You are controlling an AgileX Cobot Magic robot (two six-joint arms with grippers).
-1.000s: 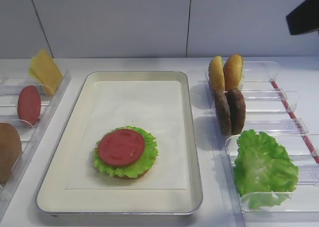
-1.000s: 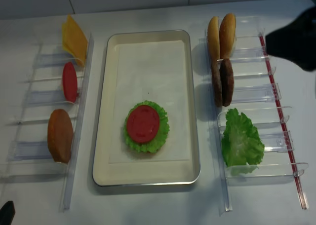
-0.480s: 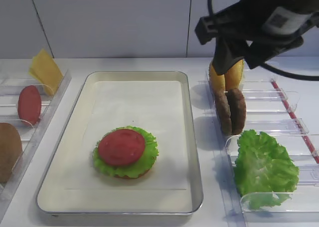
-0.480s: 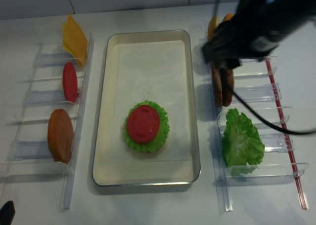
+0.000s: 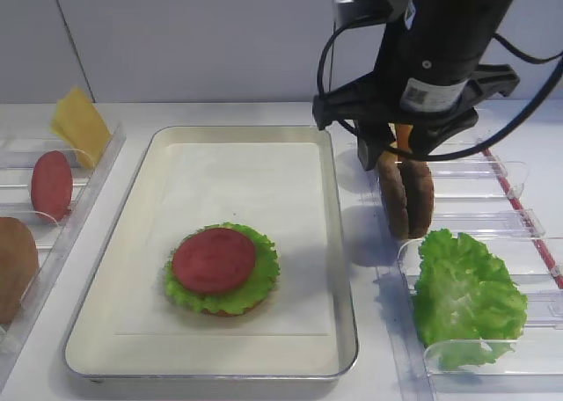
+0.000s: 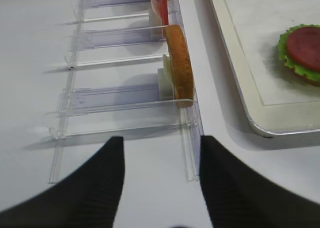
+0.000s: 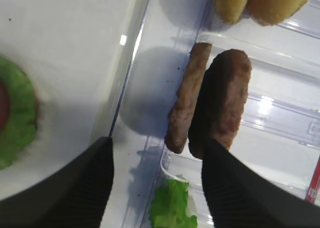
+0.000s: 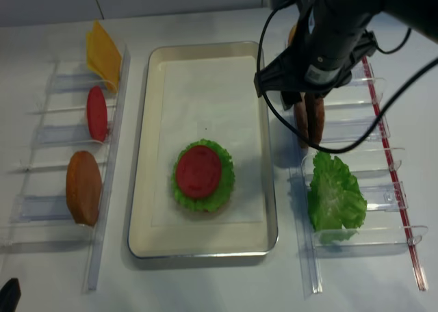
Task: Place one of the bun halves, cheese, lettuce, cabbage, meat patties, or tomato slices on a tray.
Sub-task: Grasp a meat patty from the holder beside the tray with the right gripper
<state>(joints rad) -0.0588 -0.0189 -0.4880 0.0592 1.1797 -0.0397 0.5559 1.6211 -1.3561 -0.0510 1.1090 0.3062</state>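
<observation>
- The right gripper hangs above the two meat patties, which stand on edge, side by side, in the clear rack along the right side of the worktop. Its jaws stand partly open with nothing between them, one dark finger on each side of the patties' near ends in the wrist view.
- The step in hand looks like the approach to a patty; no grasp is made yet.
- On the tray, in the middle of the worktop, a tomato slice lies on lettuce over what seems a bun half, toward the tray's near end.
- Two bun halves stand upright just behind the patties; loose lettuce fills the near end of the same rack.
- The next move, as I judge it: line the jaws up across a single patty, lower, and close on its edge without dragging its neighbour.
- The left gripper rests at the worktop's near left, jaws apart and empty, just short of the left rack with its bun half.
</observation>
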